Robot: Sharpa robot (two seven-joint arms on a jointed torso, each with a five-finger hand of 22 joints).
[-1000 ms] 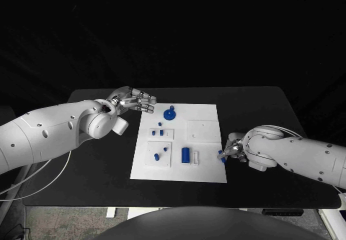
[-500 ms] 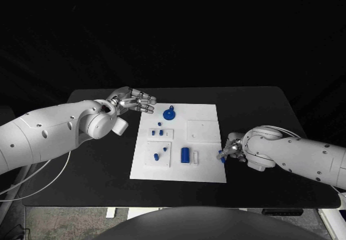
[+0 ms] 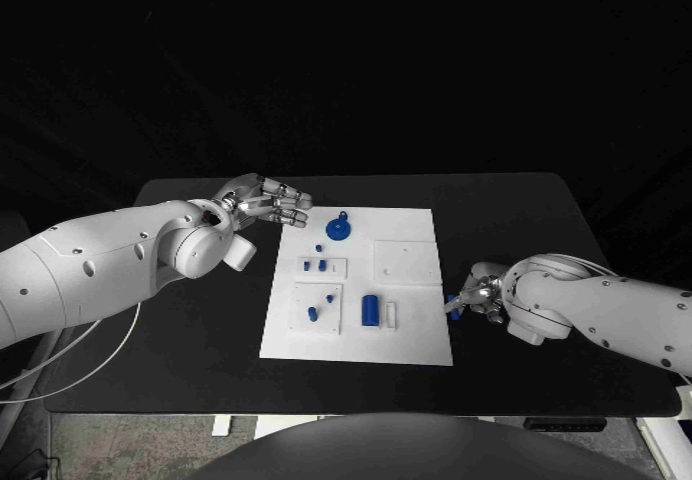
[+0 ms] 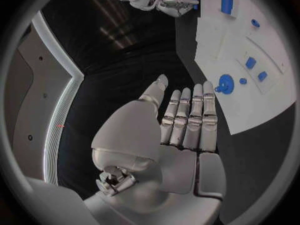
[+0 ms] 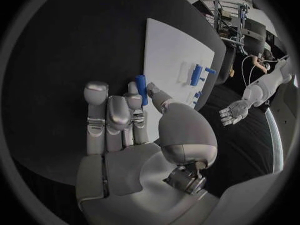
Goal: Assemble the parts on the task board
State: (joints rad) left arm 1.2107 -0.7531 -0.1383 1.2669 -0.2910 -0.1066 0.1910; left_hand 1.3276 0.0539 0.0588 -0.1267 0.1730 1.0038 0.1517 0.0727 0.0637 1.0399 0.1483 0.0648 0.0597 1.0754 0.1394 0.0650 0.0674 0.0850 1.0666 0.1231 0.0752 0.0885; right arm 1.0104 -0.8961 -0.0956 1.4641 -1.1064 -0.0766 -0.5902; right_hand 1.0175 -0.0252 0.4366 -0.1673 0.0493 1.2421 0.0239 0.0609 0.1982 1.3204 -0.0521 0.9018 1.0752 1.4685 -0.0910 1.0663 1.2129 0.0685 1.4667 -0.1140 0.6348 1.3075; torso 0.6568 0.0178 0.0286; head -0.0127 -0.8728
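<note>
Head view: right hand (image 3: 476, 296) pinches a small blue peg (image 3: 456, 312) just off the task board (image 3: 411, 345) at its right edge, apparently ready for insertion; left hand (image 3: 268, 201), fingers extended and empty, hovers at the board's far-left corner, hiding it from view.

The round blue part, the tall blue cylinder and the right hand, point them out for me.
round blue part (image 3: 339, 229), head view, centre of its disc.
tall blue cylinder (image 3: 371, 307), head view, middle of its body.
right hand (image 3: 476, 291), head view, middle of the hand.
</note>
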